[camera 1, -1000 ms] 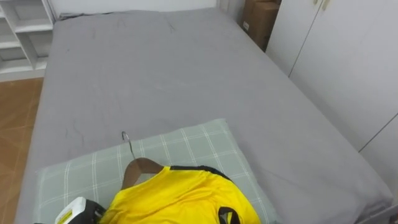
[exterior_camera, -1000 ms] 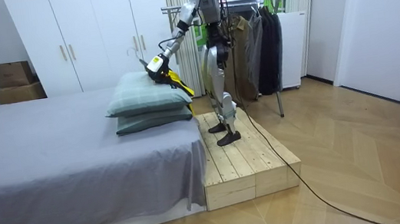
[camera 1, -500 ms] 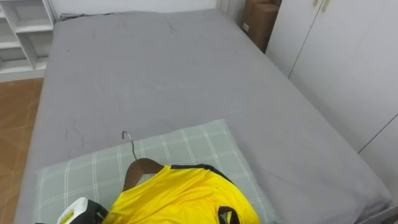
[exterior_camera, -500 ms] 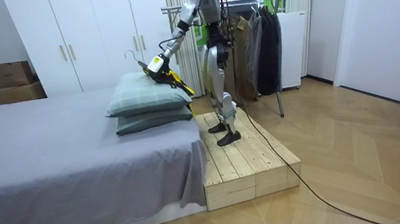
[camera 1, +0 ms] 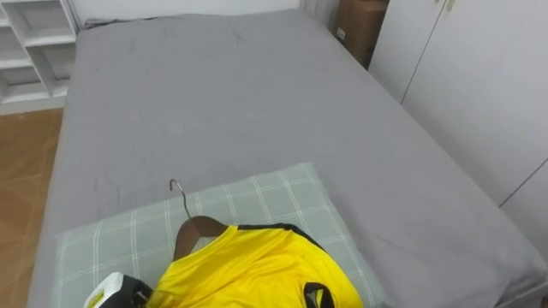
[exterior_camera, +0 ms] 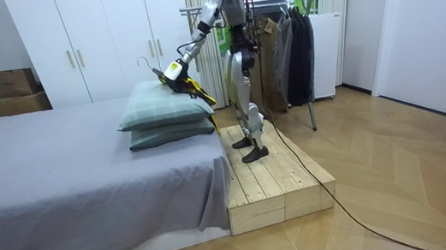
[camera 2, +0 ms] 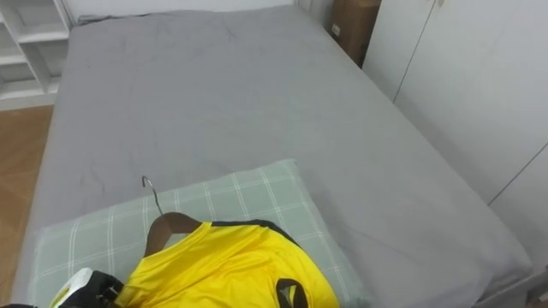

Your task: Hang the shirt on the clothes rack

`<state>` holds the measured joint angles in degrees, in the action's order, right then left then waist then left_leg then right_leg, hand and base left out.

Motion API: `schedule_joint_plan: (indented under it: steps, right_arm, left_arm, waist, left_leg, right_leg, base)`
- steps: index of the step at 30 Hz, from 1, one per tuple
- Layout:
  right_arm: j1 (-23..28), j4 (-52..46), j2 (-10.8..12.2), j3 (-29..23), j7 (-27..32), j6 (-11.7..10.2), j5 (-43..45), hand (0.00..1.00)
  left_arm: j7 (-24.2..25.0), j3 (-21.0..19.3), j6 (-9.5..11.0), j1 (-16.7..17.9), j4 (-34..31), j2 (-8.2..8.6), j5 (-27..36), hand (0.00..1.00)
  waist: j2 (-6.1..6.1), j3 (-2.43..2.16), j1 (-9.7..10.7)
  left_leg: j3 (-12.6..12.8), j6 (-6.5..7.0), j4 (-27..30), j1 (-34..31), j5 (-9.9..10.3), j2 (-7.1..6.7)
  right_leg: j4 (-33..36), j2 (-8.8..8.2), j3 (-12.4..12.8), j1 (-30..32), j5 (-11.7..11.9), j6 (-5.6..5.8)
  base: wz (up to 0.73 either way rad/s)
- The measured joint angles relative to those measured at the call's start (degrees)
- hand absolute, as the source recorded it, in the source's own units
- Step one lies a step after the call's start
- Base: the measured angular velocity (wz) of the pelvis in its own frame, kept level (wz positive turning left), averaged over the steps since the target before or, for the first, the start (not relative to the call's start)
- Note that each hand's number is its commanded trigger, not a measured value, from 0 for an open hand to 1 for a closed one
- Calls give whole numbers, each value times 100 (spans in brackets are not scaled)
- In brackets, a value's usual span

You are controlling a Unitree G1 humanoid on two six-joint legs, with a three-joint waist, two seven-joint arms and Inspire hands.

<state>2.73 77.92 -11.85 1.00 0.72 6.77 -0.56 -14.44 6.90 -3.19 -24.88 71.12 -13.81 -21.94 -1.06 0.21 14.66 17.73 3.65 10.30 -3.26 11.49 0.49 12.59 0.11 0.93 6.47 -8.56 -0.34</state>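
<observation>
A yellow shirt (camera 1: 257,269) with black trim hangs on a brown wooden hanger (camera 1: 195,229) whose metal hook (camera 1: 175,190) points toward the bed. My left hand (camera 1: 116,293) enters at the lower left and grips the hanger's end under the shirt's shoulder. In the room view I stand on a wooden platform (exterior_camera: 270,184) at the foot of the bed. My left hand (exterior_camera: 172,68) holds the shirt (exterior_camera: 187,82) just above two stacked green checked pillows (exterior_camera: 165,111).
The grey bed (camera 1: 214,103) stretches ahead past the top pillow (camera 1: 257,201). White wardrobe doors (camera 1: 479,77) run along the right, with a cardboard box (camera 1: 360,26) beyond them. White shelves (camera 1: 34,43) stand at the far left. A rack of dark clothes (exterior_camera: 290,43) stands behind me.
My left hand has closed its grip on the hanger with the shirt above the pillows. The eye view has shifted slightly.
</observation>
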Motion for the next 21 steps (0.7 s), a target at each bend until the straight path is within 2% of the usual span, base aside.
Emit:
schedule_joint_plan:
  steps: [9,13,15,21]
  right_arm:
    - [-21,-34,12,28,-6,-135,6,0]
    - [-43,-52,41,135,-2,-206,-73,0]
    - [-139,-58,52,138,2,-302,-241,0]
    - [-282,-90,88,142,-28,-566,-616,0]
  left_arm:
    - [-7,8,79,4,-468,16,65,100]
    - [-6,23,92,108,-958,146,133,100]
    - [-6,22,115,250,-1443,172,127,100]
    - [-6,23,159,632,-2589,177,117,100]
  waist:
    - [70,-4,-95]
    - [106,-21,-112]
    - [149,-20,-180]
    - [172,-17,-276]
  left_leg:
    - [-78,2,5,39,-10,-5]
    - [-260,2,14,110,-14,-23]
    - [-278,2,30,110,-17,-26]
    - [-427,-8,30,256,-22,-32]
  right_leg:
    - [-6,-17,-114,-85,0,0]
    - [-103,-39,-293,-273,0,0]
    - [-122,-46,-312,-298,0,0]
    - [-224,-56,-445,-544,3,-5]
  base:
    - [5]
    - [23]
    - [6]
    - [15]
